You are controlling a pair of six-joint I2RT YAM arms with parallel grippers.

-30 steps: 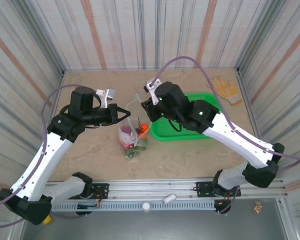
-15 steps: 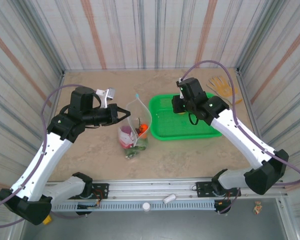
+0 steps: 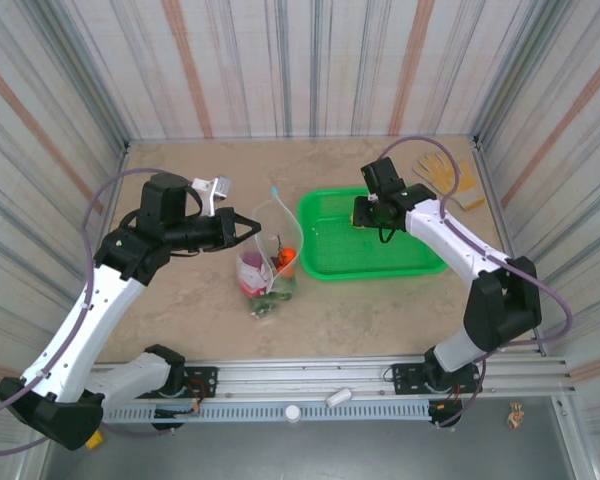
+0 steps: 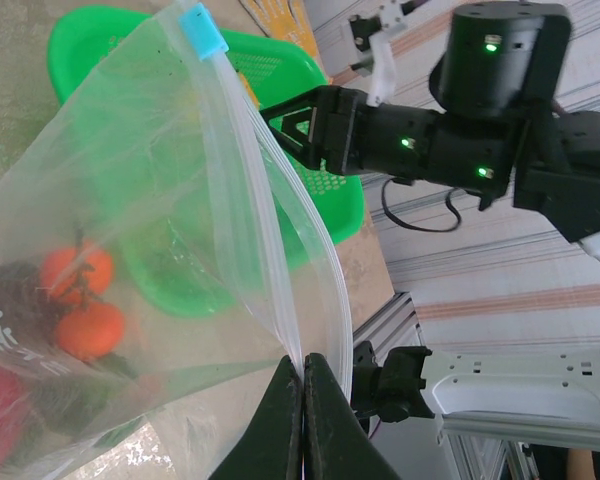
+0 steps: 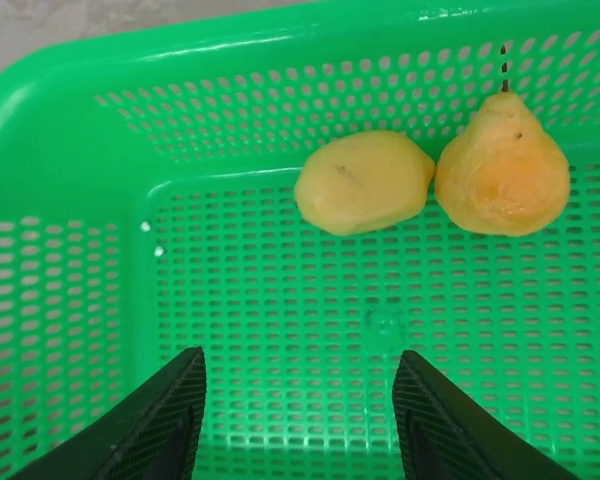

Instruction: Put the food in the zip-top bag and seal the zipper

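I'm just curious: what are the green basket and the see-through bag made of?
The green basket looks like glossy moulded plastic, its floor and walls punched with small holes. The zip-top bag seems to be thin clear plastic film, creased and shiny, with the food visible through it.

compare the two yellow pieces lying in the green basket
The oval piece is smooth and pale yellow; the pear is deeper yellow with an orange blush. The oval piece is rounded all over, while the pear tapers to a dark stem. Both lie touching, side by side, along one wall of the green basket.
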